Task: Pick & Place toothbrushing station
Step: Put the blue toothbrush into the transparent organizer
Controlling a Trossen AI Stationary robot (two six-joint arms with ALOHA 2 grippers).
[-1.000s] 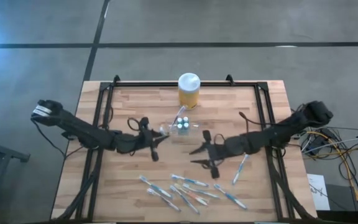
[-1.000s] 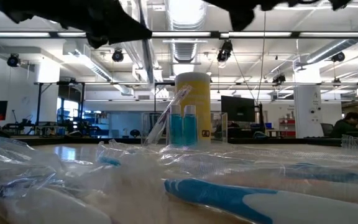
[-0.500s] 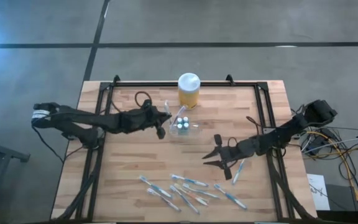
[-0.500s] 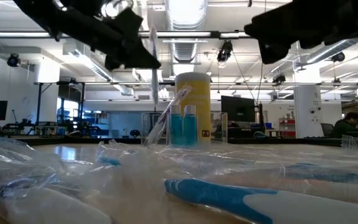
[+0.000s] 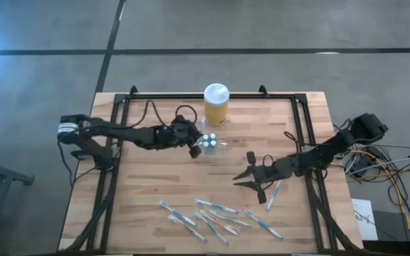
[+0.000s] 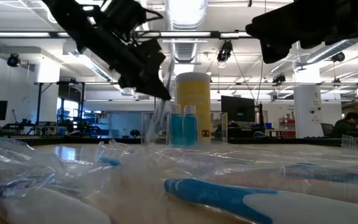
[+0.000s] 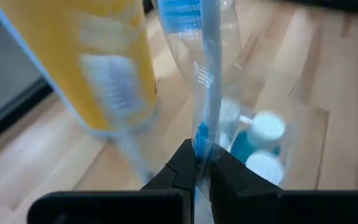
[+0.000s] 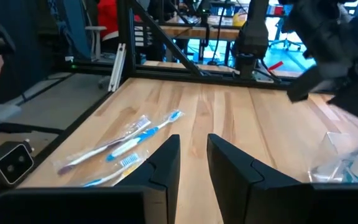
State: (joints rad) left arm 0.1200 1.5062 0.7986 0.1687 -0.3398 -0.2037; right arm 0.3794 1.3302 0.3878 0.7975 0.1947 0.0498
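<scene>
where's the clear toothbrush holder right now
In the high view, the clear holder sits at the table's back middle, just in front of the yellow jar, with the left gripper beside it.

A large open lab or workshop: exposed ceiling ducts (image 6: 185, 46) and strip lights (image 6: 36, 34) run overhead, a monitor (image 6: 238, 109) and benches stand far behind the wooden surface (image 5: 155, 185), and the floor (image 5: 262, 28) is bare grey concrete.

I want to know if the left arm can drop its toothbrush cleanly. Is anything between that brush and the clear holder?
Nothing visible blocks it. The left gripper is shut on the toothbrush right at the toothbrushing station, beside the white-capped tubes. The yellow jar stands just behind, off the path. The right gripper waits open, apart.
</scene>
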